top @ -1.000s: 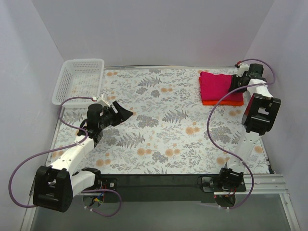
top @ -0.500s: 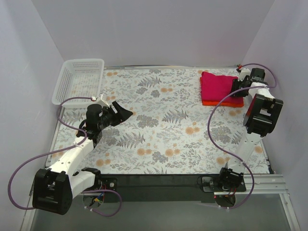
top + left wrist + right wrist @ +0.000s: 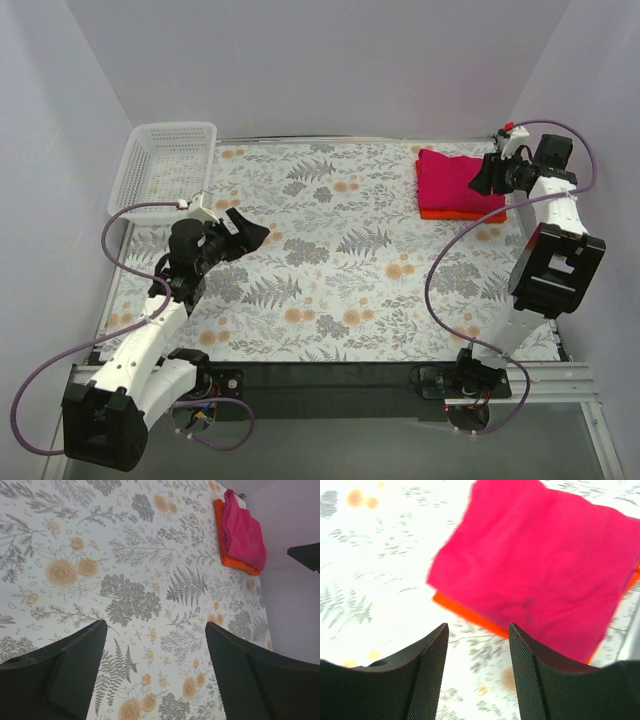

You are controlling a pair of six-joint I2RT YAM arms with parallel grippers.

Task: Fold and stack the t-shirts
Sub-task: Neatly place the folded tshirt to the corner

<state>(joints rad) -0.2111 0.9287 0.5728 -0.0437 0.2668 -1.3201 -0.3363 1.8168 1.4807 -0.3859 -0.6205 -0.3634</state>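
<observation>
The folded magenta-pink t-shirt point(image 3: 455, 180) lies on top of the folded orange-red t-shirt point(image 3: 450, 213) at the table's far right. Both show in the left wrist view, pink point(image 3: 245, 532) over orange point(image 3: 235, 560), and in the right wrist view, pink point(image 3: 540, 560) over orange point(image 3: 470, 612). My right gripper point(image 3: 482, 176) is open and empty, raised at the stack's right edge. My left gripper point(image 3: 252, 232) is open and empty above the cloth on the left side.
A white lattice basket point(image 3: 165, 168) stands at the far left corner. The flowered tablecloth point(image 3: 340, 260) covers the table. Grey walls close in at the back and both sides.
My right gripper has lifted off the stack. My left arm has pulled back slightly toward the near left.
</observation>
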